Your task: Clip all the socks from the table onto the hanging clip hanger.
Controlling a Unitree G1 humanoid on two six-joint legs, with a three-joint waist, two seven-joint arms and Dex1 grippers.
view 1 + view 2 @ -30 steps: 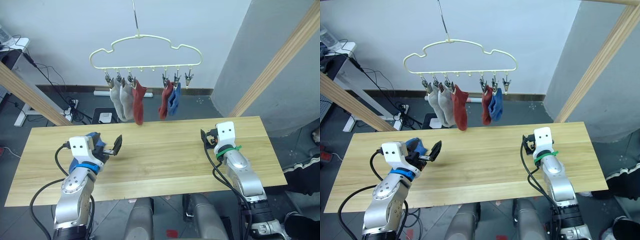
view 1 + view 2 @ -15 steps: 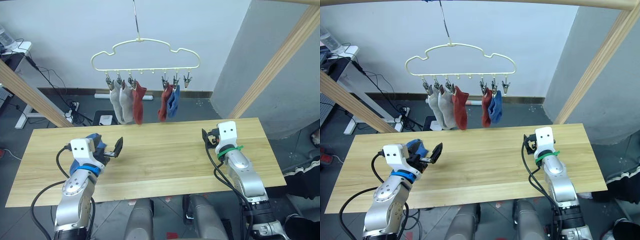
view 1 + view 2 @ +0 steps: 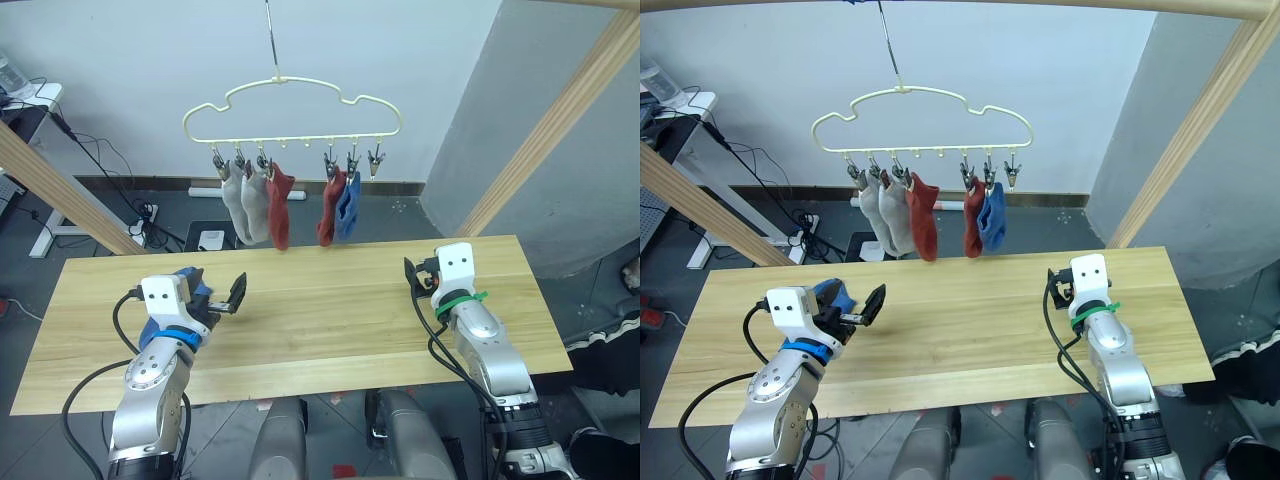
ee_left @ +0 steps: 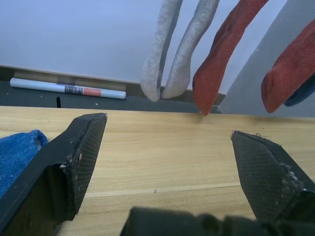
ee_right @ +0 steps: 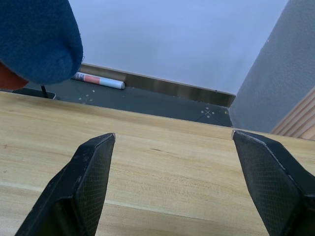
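The pale-yellow clip hanger (image 3: 290,105) hangs above the far edge of the table (image 3: 330,325). Clipped to it are two grey socks (image 3: 243,200), two rust-red socks (image 3: 278,208) and one blue sock (image 3: 348,205); the rightmost clip (image 3: 377,158) holds nothing. A second blue sock (image 3: 835,296) lies on the table's left part, close beside my left gripper (image 3: 222,297), which is open and holds nothing. That sock also shows beside one finger (image 4: 74,157). My right gripper (image 3: 412,278) rests over the right part of the table, open, with bare wood between its fingers (image 5: 91,172).
Slanted wooden beams rise at the left (image 3: 60,190) and at the right (image 3: 560,120) of the table. Behind it lie cables and a power strip (image 3: 140,218) on the dark floor, and a tube (image 4: 66,89) runs along the wall base.
The whole view has shifted slightly and the hanger with its socks sways a little. Both grippers and the blue sock on the table stay where they were.
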